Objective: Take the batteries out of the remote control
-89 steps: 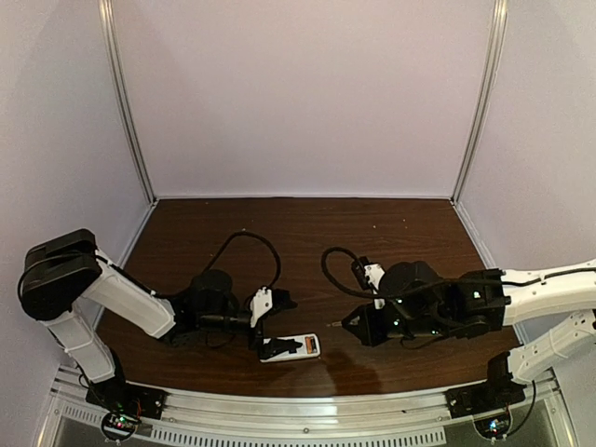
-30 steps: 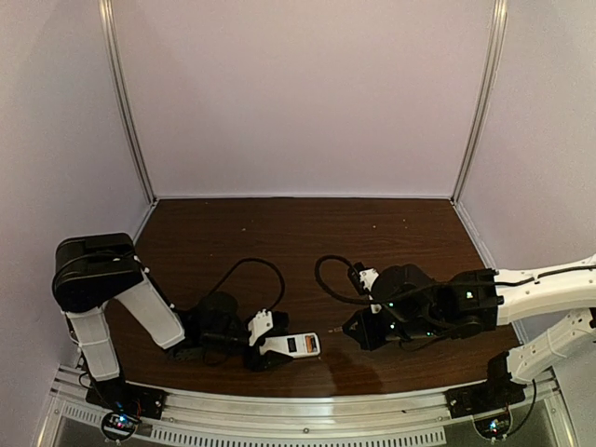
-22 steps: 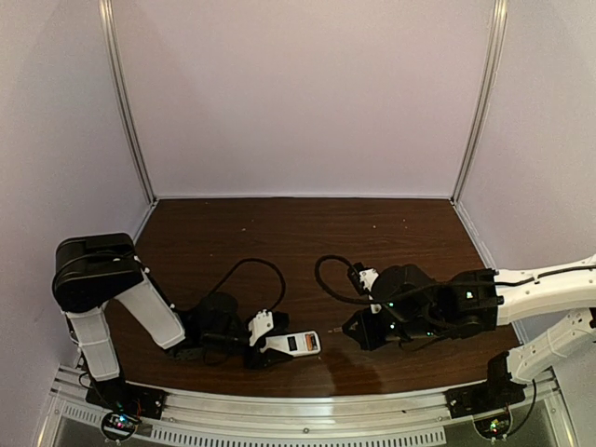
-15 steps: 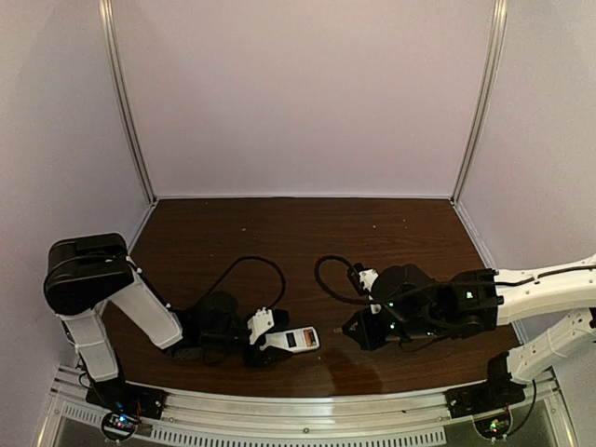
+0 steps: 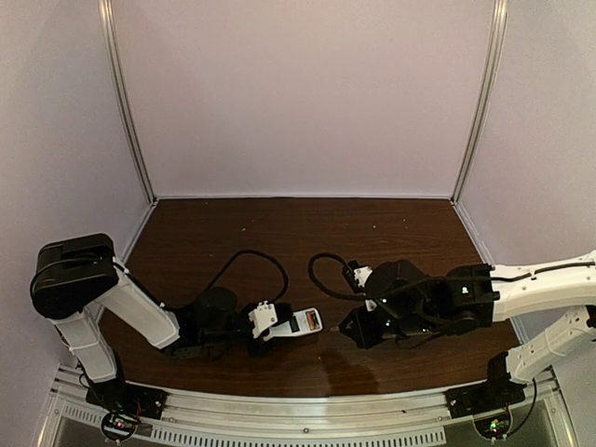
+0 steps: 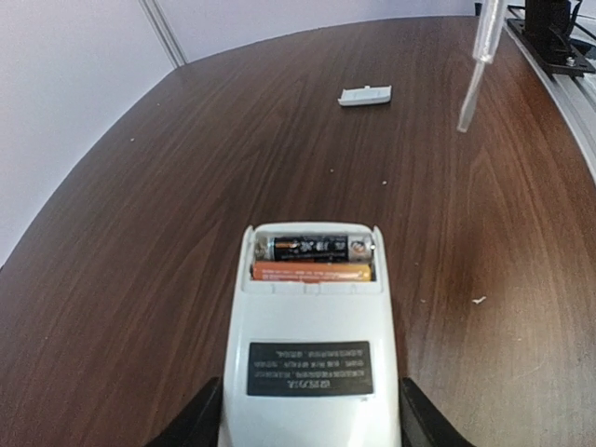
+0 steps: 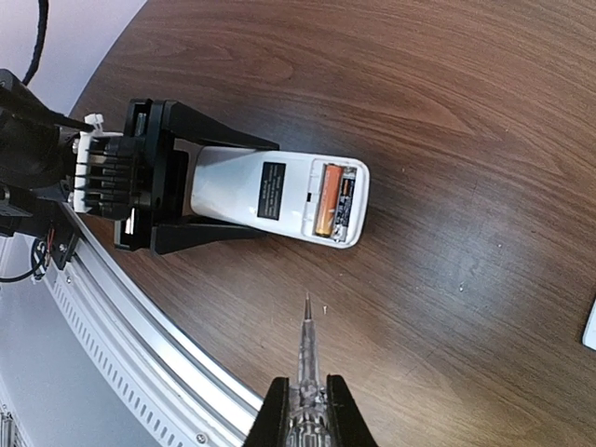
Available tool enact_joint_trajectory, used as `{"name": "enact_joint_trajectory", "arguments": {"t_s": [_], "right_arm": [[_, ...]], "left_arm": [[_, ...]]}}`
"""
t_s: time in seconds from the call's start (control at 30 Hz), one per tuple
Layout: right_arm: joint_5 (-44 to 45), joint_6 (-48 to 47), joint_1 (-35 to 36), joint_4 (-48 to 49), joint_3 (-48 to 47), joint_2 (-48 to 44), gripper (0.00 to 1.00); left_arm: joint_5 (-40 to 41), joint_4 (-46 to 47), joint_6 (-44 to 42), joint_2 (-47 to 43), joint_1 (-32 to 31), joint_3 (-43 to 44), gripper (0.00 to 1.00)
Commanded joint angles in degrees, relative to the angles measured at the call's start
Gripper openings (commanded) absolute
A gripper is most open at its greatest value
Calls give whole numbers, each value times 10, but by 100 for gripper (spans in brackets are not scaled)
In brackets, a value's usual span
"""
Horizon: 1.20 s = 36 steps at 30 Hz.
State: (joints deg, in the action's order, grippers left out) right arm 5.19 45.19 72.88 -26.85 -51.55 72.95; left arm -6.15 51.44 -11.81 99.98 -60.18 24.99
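Observation:
The remote control (image 6: 310,345) is held back-up just above the table, its battery bay uncovered. Two batteries lie side by side in the bay, a black one (image 6: 312,247) and an orange one (image 6: 312,271). My left gripper (image 6: 310,410) is shut on the remote's near end, one black finger on each side. In the top view the remote (image 5: 296,323) sticks out to the right of the left gripper (image 5: 265,328). My right gripper (image 7: 305,396) is shut on a thin screwdriver (image 7: 305,358). Its tip points at the remote (image 7: 270,191) and stops a short way from the orange battery (image 7: 326,200).
A small flat white oblong piece (image 6: 365,95) lies on the table beyond the remote; its corner shows in the right wrist view (image 7: 589,326). The metal rail (image 7: 140,326) runs along the table's front edge. Black cables (image 5: 251,256) loop behind both grippers.
The left gripper came down onto the remote, closed on it and has lifted it a little. The right gripper with the screwdriver has stayed almost still.

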Motion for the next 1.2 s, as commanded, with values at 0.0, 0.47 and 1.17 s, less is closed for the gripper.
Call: {"name": "enact_joint_trajectory", "arguments": {"t_s": [0.0, 0.47, 1.17], "right_arm": [[17, -7, -2, -19, -22, 10, 0], [58, -2, -7, -37, -36, 2, 0], [102, 32, -6, 0, -21, -26, 0]], "left_arm": [[79, 50, -23, -15, -3, 21, 0], [188, 94, -14, -10, -3, 43, 0], [26, 96, -95, 5, -3, 41, 0]]}}
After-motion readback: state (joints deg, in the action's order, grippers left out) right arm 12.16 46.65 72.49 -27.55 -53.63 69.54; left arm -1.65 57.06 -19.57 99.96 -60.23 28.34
